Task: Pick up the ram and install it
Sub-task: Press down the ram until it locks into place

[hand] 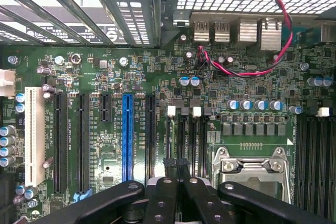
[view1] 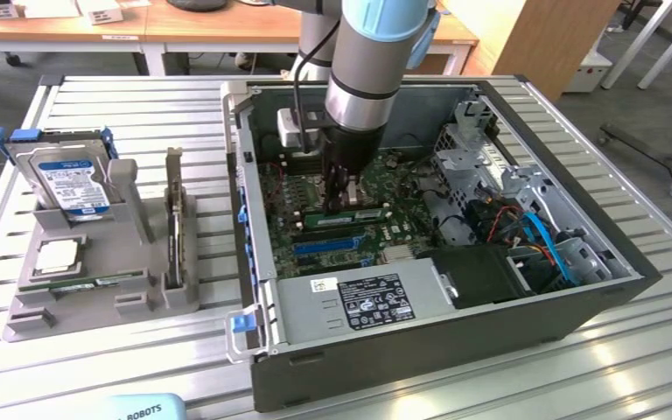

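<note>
The ram, a narrow green stick with a pale label, stands on edge in a memory slot of the motherboard inside the open computer case. My gripper reaches straight down onto it, and its fingers are pressed together. The tips meet at the ram's top edge, toward the end nearer the exterior view's left. In the wrist view my gripper sits over the black memory slots beside the processor socket. I cannot tell whether the tips pinch the ram or only rest on it.
The case's walls, its power supply and its drive cage hem in the arm. On the exterior view's left, a grey tray holds a hard drive, a silver processor, an upright dark card and a thin green board.
</note>
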Robot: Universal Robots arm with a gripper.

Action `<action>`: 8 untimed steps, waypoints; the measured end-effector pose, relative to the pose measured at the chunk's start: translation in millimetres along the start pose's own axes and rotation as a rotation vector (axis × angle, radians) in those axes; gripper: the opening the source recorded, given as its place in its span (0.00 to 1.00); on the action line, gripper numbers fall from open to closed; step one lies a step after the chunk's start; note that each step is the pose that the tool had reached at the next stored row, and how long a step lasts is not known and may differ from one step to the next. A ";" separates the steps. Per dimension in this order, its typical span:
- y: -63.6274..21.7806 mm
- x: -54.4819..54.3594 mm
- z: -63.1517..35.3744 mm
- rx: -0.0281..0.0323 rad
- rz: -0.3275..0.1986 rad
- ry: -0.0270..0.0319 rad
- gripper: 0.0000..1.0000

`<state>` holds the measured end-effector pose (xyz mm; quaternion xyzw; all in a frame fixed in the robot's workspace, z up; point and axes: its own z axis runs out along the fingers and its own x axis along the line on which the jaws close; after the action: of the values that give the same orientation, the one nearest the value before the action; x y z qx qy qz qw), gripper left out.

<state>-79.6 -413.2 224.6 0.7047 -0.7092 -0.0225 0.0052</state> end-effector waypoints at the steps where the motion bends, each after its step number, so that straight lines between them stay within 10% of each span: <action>1: 0.0 0.0 0.0 0.0000 0.000 0.0000 0.10; 8: 0.0 0.0 1.0 0.0000 0.000 -0.0001 0.10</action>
<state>-79.6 -413.2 223.6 0.7047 -0.7092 -0.0225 0.0052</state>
